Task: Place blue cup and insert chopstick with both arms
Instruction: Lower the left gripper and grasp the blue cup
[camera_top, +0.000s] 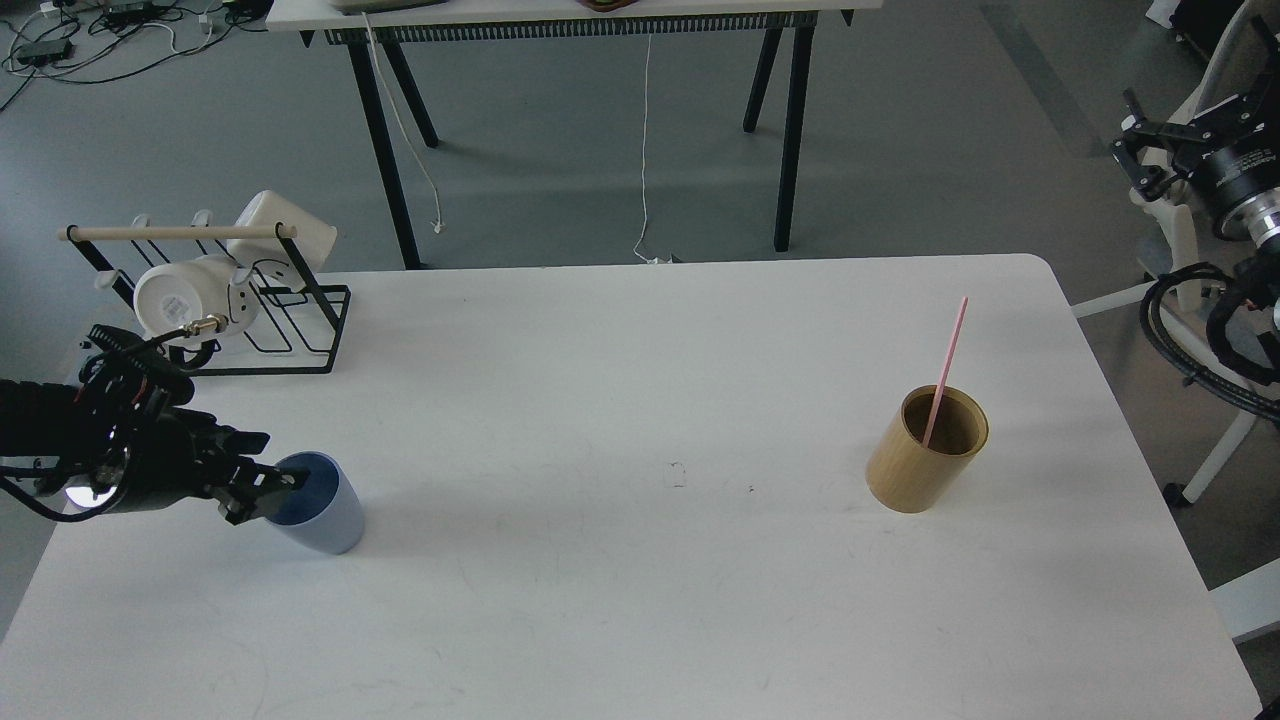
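Observation:
The blue cup (322, 515) stands upright on the white table (640, 600) at the front left. My left gripper (283, 462) comes in low from the left; its fingers are apart, with the lower finger (275, 487) at the cup's near rim. It holds nothing. The pink chopstick (947, 365) leans inside the tan wooden holder (926, 455) at the right. My right gripper (1135, 150) hangs off the table at the far right, raised, fingers spread and empty.
A black wire rack (250, 335) with a pale wooden rod and two white mugs (185, 295) stands at the table's back left. Another table's legs (790, 130) and cables are on the floor behind. A white frame (1215, 450) stands by the right edge.

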